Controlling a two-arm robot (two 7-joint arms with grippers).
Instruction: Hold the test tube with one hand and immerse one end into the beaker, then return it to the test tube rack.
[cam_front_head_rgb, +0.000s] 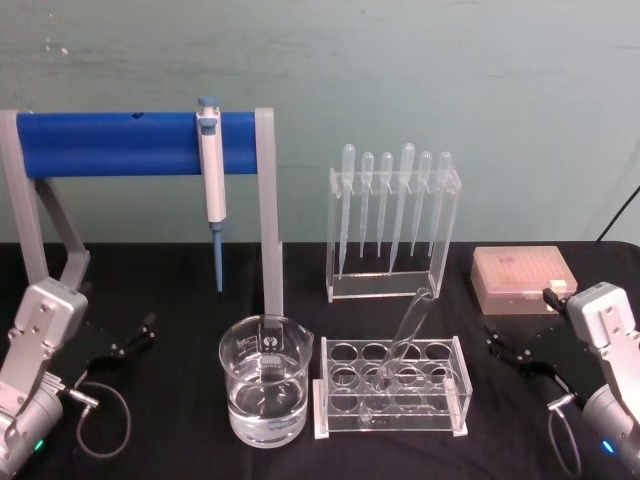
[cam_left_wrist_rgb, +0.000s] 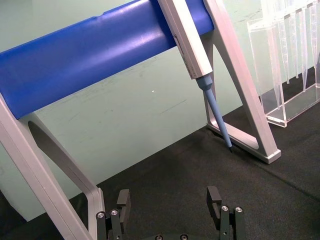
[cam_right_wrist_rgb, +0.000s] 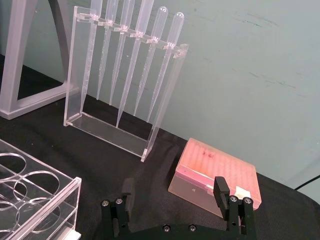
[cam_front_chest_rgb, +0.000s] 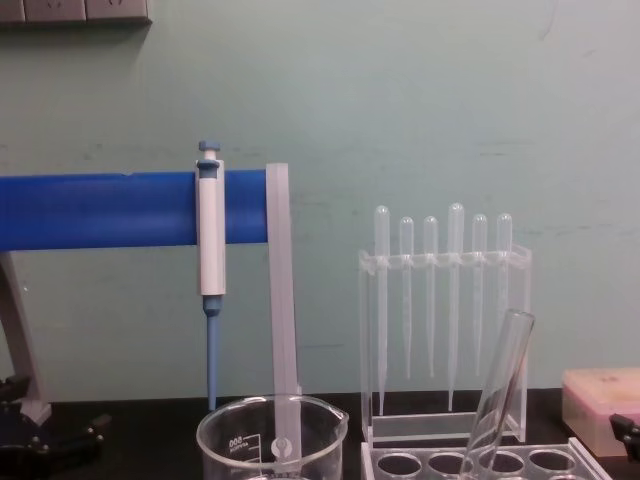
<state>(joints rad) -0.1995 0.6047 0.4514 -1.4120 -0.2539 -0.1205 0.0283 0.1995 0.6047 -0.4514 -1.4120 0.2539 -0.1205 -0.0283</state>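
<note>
The clear glass test tube (cam_front_head_rgb: 408, 335) leans tilted in a hole of the clear rack (cam_front_head_rgb: 330, 415), its open rim up; the chest view shows the test tube (cam_front_chest_rgb: 502, 380) slanting above the rack. Left of the rack stands the beaker (cam_front_head_rgb: 264, 392), part full of clear liquid, and its rim shows in the beaker (cam_front_chest_rgb: 270, 432) seen from the chest. My left gripper (cam_front_head_rgb: 133, 337) rests low at the table's left, open and empty (cam_left_wrist_rgb: 169, 200). My right gripper (cam_front_head_rgb: 508, 348) sits at the right, right of the rack and apart from it, also open and empty (cam_right_wrist_rgb: 174, 192).
A blue-and-white micropipette (cam_front_head_rgb: 211, 175) hangs on a blue bar stand (cam_front_head_rgb: 110, 143) behind the beaker. A clear stand of several plastic pipettes (cam_front_head_rgb: 393, 215) is behind the rack. A pink tip box (cam_front_head_rgb: 523, 278) lies at the back right, close to my right gripper.
</note>
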